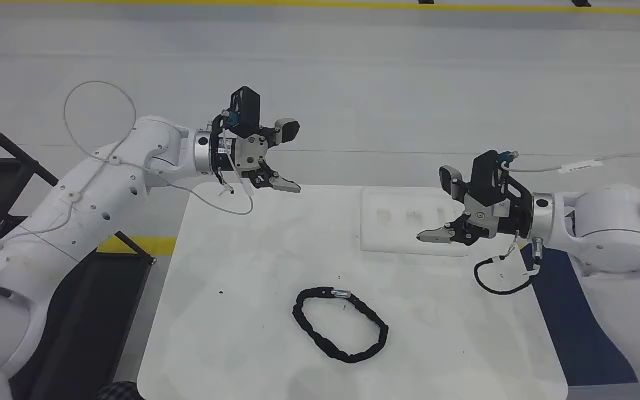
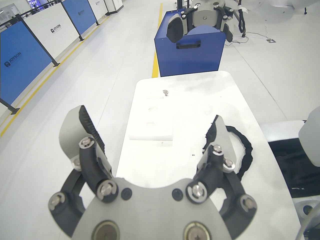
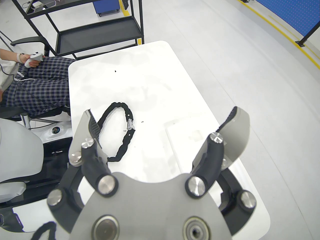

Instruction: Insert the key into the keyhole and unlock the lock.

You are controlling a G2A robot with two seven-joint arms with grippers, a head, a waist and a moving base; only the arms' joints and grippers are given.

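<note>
Chain lock (image 1: 340,322) looped near the tabletop's front edge; white foam tray (image 1: 385,235) toward the back right corner, key (image 2: 165,92) at its end recess; I read left gripper (image 1: 286,157) and right gripper (image 1: 438,208) jaws apart.

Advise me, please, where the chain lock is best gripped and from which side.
Likely the black sleeved chain just beside the silver barrel, from straight above: the chain lock lies flat in a loop on the table, its strand narrow enough to pinch.
</note>
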